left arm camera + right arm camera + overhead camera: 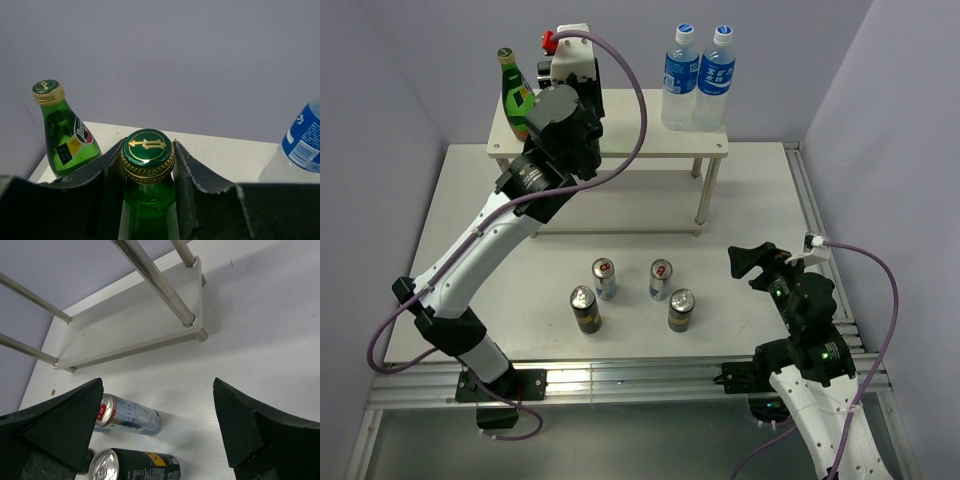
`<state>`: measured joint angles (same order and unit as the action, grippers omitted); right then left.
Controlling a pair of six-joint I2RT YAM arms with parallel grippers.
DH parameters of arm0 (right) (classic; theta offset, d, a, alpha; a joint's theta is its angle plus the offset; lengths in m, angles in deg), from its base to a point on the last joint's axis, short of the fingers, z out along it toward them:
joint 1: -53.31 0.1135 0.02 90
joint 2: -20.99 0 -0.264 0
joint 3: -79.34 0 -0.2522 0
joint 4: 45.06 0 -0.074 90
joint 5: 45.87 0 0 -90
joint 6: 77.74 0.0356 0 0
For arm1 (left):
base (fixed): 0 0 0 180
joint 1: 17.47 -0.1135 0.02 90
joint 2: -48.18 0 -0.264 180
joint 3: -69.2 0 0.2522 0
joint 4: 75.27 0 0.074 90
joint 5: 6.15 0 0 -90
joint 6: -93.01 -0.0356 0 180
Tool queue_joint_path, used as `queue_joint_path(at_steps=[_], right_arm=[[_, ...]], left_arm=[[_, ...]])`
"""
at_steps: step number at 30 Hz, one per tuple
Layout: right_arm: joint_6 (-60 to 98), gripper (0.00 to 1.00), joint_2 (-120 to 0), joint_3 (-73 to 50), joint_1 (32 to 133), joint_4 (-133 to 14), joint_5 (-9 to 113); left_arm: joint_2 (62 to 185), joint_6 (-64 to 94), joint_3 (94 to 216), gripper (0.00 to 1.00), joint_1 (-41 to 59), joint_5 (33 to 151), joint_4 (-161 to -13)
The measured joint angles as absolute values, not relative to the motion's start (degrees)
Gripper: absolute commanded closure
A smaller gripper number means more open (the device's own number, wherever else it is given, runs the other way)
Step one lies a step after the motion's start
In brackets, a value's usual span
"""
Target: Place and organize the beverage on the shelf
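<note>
- the left gripper [147, 167] is clamped on the neck of a green glass bottle with a gold-foil cap [147, 150]. its black fingers [112, 167] press on both sides just under the cap.
- this held bottle is over the left part of the shelf's cream-white rectangular top board [640, 140]. its base is hidden, so one cannot tell if it stands on the board.
- a second green glass bottle with a colourful label [62, 135] stands upright on the same board, near the left end. it is to the left of the held one, near it but apart.
- two tall clear water bottles with blue labels [680, 85] stand side by side on the right part of the board.
- the right gripper [760, 262] hangs low over the right side of the white table [500, 230]. its jaws are wide apart and it holds nothing.
- four cans stand upright on the table in front of the shelf, each apart from the others. two slim silver cans with red marks [605, 278] are in the row nearer the shelf. two dark cans [585, 309] are in the row nearer the arms.
- in the right wrist view, one silver can and one dark can show between the open fingers. beyond them are the lower board of the shelf [130, 325] and its thin shiny legs [160, 285].
</note>
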<state>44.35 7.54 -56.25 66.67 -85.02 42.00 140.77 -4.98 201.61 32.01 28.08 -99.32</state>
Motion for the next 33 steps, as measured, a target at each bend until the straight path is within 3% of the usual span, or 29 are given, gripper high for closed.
queue_joint_path(at_steps=[25,28,31,32,33], right_arm=[[44.7,0.03,7.8,-56.2,70.0,-85.0,40.4],[44.8,0.02,7.8,-56.2,70.0,-85.0,40.3],[44.8,0.03,7.8,-56.2,70.0,-85.0,40.2],[44.8,0.02,7.8,-56.2,70.0,-85.0,40.1],[44.8,0.03,7.8,-56.2,70.0,-85.0,40.1]], left_arm=[[152.2,-3.6,208.9,0.98,17.2,32.6,-97.4],[152.2,-3.3,208.6,0.87,16.7,32.7,-96.8],[152.0,-3.2,207.3,0.65,16.6,33.0,-95.0],[151.7,-3.2,206.7,0.46,16.6,33.1,-94.3],[151.6,-3.1,206.3,0.4,16.6,33.2,-93.8]])
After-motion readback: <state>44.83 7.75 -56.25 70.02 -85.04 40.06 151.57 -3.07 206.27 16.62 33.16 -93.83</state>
